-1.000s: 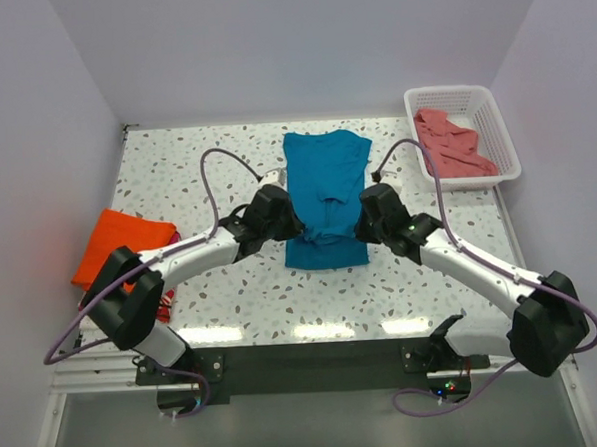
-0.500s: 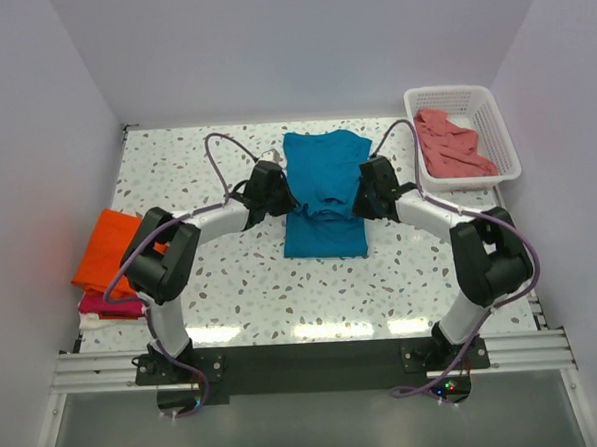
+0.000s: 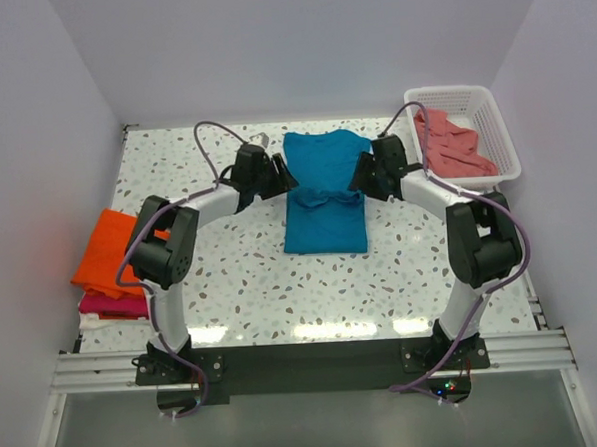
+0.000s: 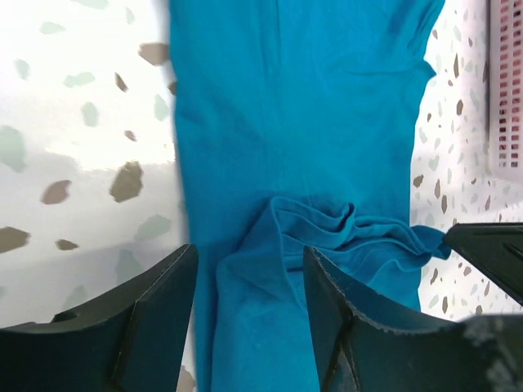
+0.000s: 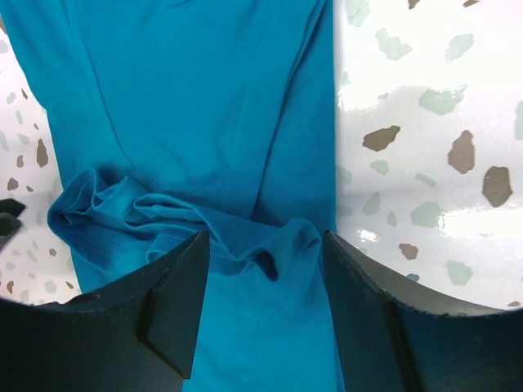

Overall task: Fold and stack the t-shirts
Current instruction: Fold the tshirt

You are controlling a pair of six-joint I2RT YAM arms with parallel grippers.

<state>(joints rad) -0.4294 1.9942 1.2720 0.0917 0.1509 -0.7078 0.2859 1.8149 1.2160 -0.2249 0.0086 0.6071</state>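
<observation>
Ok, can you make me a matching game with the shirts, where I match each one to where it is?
Shirts:
1. teal shirt
2. orange shirt
3. pink shirt
4. red shirt

Places:
A. in the basket
B. under the orange shirt
C. in the middle of the table
D. on top of another shirt, at the left edge

Pairs: 1-C, 2-D, 3-A, 4-B
</observation>
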